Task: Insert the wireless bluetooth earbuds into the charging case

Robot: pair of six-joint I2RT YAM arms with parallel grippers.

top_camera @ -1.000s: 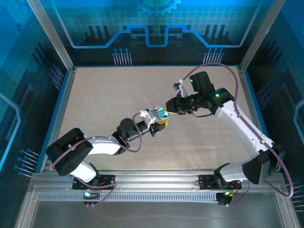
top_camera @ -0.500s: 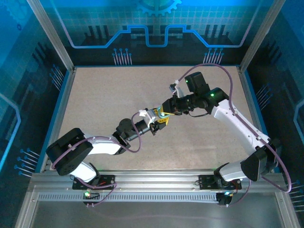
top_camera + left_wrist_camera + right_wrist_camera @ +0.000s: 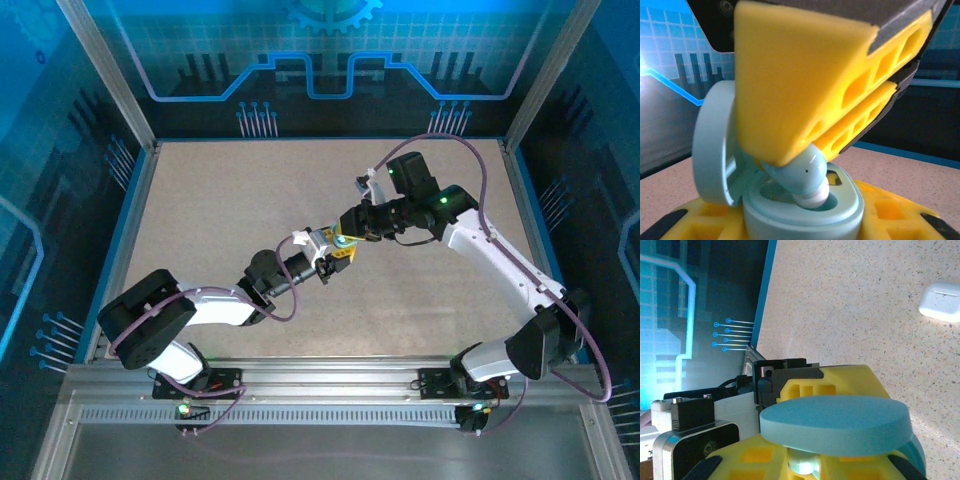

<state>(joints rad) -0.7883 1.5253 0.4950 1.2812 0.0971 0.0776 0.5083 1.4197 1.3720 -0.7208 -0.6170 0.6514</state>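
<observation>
Aloft over the speckled beige surface (image 3: pixel 220 220), the left hand (image 3: pixel 336 257) clamps a pale teal rounded plastic charging case (image 3: pixel 805 220), lid up; the right hand (image 3: pixel 347 236) pinches a tiny pale blue glossy earbud (image 3: pixel 802 175) across its body, white tip in a well; probably light and slick, so grip gently.

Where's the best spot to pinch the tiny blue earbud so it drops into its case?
Pinch the blue earbud by its rounded upper body, coming from above, as the right claw does. Its whitish tip points down into the well of the open teal case, so that end should probably stay free.
</observation>
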